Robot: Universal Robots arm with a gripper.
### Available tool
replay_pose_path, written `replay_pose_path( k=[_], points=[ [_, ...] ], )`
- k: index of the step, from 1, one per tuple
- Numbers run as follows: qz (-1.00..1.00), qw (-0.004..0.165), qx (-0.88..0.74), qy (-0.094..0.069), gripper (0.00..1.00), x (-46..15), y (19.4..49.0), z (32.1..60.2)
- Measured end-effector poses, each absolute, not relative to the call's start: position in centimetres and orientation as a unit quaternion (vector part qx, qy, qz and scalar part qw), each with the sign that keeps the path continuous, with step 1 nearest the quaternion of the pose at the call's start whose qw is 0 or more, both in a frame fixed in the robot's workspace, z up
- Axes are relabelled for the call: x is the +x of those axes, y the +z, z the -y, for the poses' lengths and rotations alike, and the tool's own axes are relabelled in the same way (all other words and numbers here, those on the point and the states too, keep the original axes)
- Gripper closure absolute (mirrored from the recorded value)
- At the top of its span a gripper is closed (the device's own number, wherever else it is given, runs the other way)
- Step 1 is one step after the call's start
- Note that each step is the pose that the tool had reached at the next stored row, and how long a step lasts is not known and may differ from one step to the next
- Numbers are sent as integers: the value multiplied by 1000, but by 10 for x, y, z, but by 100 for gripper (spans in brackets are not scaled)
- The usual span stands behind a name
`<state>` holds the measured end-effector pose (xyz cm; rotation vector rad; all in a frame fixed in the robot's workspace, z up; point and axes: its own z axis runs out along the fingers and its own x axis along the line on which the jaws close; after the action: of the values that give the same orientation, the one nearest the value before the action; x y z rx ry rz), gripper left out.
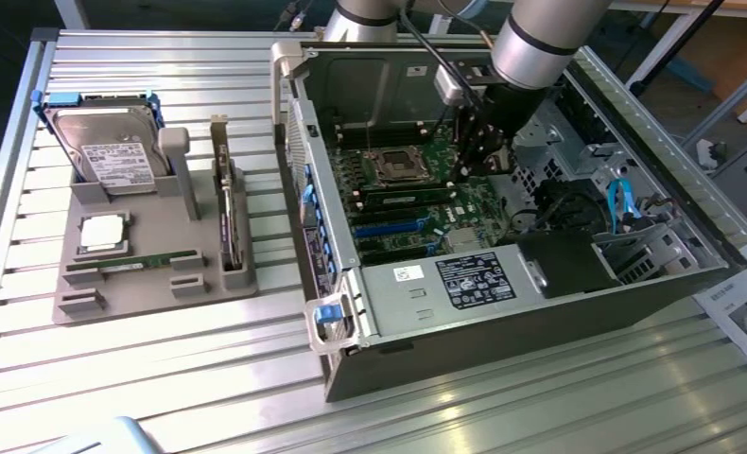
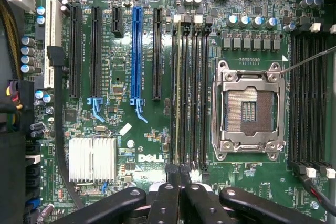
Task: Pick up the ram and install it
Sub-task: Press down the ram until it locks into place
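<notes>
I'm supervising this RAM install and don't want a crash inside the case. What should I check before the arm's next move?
1. Gripper shut: ok.
2. Gripper above the memory slots beside the CPU socket: ok.
3. One ram lying in the grey tray outside the case: ok.
4. A ram fully seated in the slot under the gripper: cannot tell.
5. Case side open, motherboard exposed: ok.
</notes>
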<state>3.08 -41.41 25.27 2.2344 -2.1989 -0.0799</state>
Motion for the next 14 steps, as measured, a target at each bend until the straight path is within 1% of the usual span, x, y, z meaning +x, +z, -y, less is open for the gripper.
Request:
replay_pose_path(
  k=[14],
  points=[
    [701,0,713,-22,90,-12,253,414]
  ],
)
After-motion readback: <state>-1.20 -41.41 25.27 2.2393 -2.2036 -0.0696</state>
